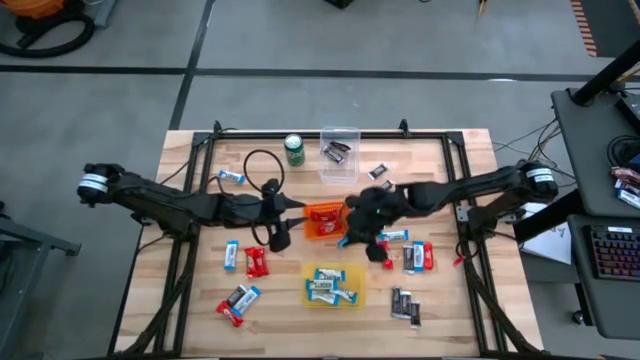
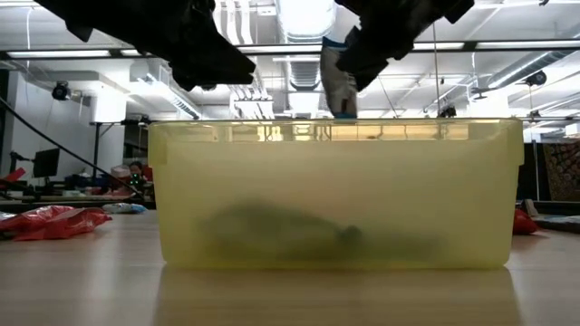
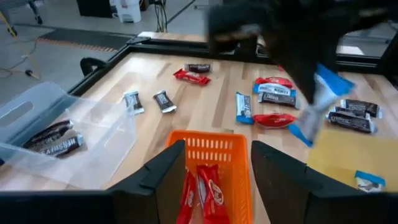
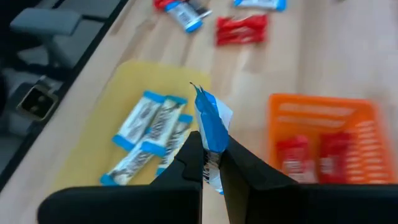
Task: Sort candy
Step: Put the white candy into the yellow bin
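Observation:
My right gripper (image 4: 210, 154) hangs above the table between the orange bin (image 1: 322, 220) and the yellow bin (image 1: 333, 286), shut on a blue-and-white candy (image 4: 211, 121). My left gripper (image 3: 217, 163) is open just left of the orange bin (image 3: 214, 155), its fingers standing on either side of that bin's near end. Red candies (image 3: 205, 193) lie in the orange bin. Several blue-and-white candies (image 4: 149, 134) lie in the yellow bin (image 4: 124, 93). Dark candies (image 3: 53, 140) lie in the clear bin (image 1: 340, 150). More red, blue-and-white and dark candies (image 1: 415, 255) are scattered over the tabletop. My right gripper pinches the blue-and-white candy between its two fingers at one end (image 4: 212, 149). The fingers slant down from above on the table's right side. The candy is lifted clear and hangs slanting below the fingers (image 3: 314, 106), above the yellow bin's rim (image 2: 335, 127) in the low view.
A green can (image 1: 294, 150) stands near the far edge, left of the clear bin. A black cable (image 1: 258, 165) loops over the table by the left arm. Loose candies lie left (image 1: 245, 262) and right (image 1: 404, 305) of the yellow bin.

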Controlling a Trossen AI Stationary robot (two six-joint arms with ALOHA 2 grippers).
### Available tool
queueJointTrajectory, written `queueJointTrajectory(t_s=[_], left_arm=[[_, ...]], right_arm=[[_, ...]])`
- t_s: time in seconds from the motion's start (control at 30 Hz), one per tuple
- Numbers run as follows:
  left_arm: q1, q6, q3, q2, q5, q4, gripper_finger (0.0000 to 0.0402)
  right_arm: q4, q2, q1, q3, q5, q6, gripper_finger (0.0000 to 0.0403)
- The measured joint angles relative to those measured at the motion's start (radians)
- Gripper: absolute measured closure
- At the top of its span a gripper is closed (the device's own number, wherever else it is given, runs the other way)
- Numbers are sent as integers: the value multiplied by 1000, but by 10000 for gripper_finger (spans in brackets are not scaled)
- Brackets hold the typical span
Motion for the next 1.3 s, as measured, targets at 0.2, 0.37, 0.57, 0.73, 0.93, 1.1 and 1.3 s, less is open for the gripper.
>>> queueJointTrajectory(t_s=[0.2, 0.37, 0.57, 0.73, 0.93, 1.1, 1.3], left_arm=[[0, -69, 0, -19, 2, -55, 238], [0, -123, 0, -10, 3, -95, 240], [0, -153, 0, -6, 3, -95, 240], [0, -170, 0, -5, 3, -95, 240], [0, -171, 0, -5, 3, -95, 240], [0, -171, 0, -4, 3, -95, 240], [2, -218, 0, -4, -4, -93, 240]], right_arm=[[-12, 20, 88, -1, 2, 67, 387], [-15, 20, 152, -1, 106, 120, 387], [6, 27, 215, -1, 148, 156, 384], [8, 27, 246, -2, 214, 176, 340], [8, 27, 257, -2, 214, 205, 273], [4, 27, 256, -2, 246, 189, 242], [-25, 10, 256, 13, 248, 97, 236]])
